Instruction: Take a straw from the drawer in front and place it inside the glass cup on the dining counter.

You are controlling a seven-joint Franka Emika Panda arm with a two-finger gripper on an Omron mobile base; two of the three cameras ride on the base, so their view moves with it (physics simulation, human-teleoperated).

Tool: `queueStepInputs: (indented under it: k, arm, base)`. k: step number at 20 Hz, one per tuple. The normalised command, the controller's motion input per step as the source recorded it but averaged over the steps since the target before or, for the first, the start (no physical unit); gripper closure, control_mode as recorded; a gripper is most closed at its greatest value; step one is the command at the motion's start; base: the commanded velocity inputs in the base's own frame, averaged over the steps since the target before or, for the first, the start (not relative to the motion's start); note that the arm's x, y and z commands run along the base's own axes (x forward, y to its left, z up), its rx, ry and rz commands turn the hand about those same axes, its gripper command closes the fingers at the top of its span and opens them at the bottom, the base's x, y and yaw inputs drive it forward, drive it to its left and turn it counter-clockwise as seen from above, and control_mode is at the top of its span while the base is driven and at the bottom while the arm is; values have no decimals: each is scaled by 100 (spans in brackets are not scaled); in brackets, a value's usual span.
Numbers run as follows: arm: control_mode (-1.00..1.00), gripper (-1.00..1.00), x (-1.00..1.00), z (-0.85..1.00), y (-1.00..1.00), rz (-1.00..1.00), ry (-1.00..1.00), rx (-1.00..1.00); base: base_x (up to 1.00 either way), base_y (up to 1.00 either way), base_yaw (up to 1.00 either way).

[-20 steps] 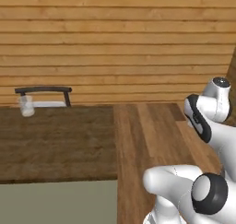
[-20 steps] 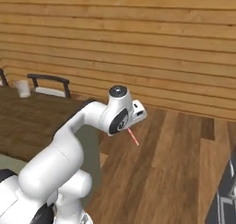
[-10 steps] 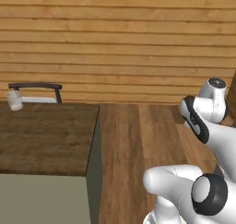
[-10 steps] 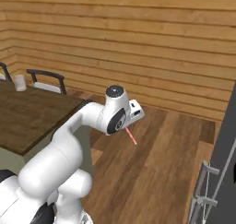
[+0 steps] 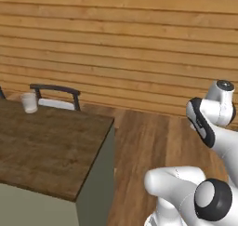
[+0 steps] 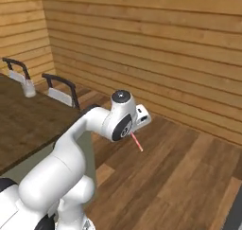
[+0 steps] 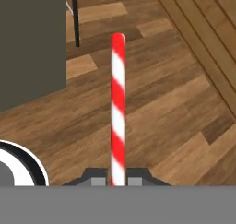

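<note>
The straw (image 7: 118, 108), striped red and white, is pinched between the two finger tips of the gripper (image 7: 118, 180) and stands straight out ahead of them over the wooden floor (image 7: 175, 103). In the right base view its red end (image 6: 137, 142) pokes down and out below the hand. The glass cup (image 5: 29, 103) stands well off to the gripper's left, near the far edge of the dining counter (image 5: 51, 150), just in front of a black-framed stool (image 5: 56, 96). A plank wall (image 5: 130, 48) lies beyond.
</note>
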Motion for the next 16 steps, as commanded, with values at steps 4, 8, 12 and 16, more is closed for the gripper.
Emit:
queueStepInputs:
  k: [4,8,12,16]
  arm:
    - [100,100,0,0,0,0,0,0]
    - [100,100,0,0,0,0,0,0]
    - [100,100,0,0,0,0,0,0]
    - [100,100,0,0,0,0,0,0]
  base:
    - [65,-59,51]
    - [64,-59,53]
    - [58,-57,57]
    - [48,-55,61]
